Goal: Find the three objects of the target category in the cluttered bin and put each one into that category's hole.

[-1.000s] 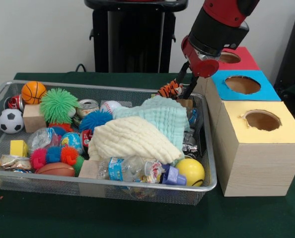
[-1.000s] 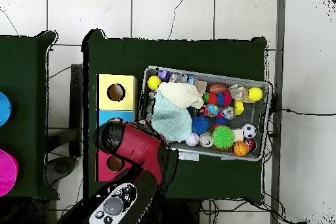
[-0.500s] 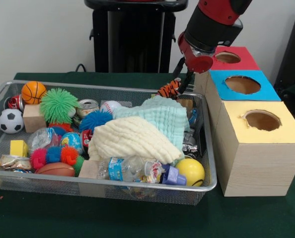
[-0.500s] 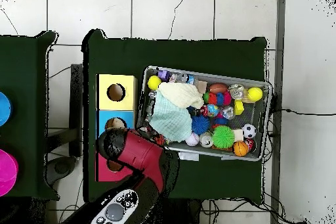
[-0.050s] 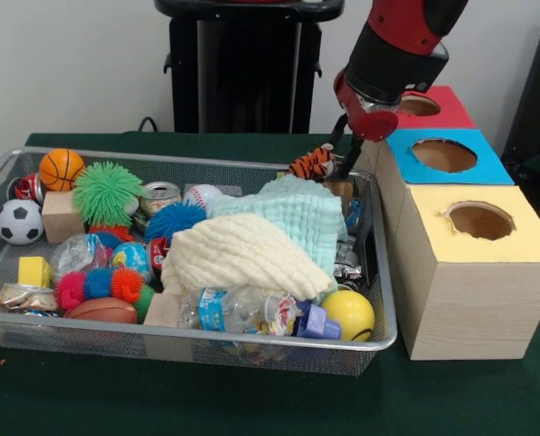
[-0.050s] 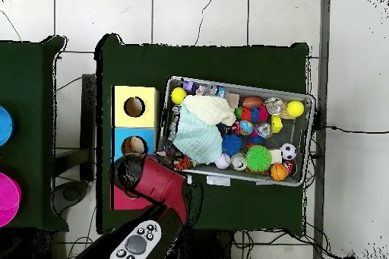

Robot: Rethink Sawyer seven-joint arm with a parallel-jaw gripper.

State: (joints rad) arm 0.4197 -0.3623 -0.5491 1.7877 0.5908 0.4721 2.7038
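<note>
The hand (image 5: 335, 156) was open by a tiger toy (image 5: 311, 163) at the bin's (image 5: 252, 342) two o'clock corner, not yet delivered to any hole.

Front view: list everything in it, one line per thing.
Wire bin: 1, silver, centre-left.
Cloths: 2, cream and mint, piled in the bin's right half.
Balls, cans, blocks, bottle: many, mixed, in the bin.
Hole boxes: 3, yellow nearest, then blue, then red, right of the bin.
Tiger toy: 1, orange striped, at the bin's far right corner.
Gripper: 1, black, open by the tiger toy.
</note>
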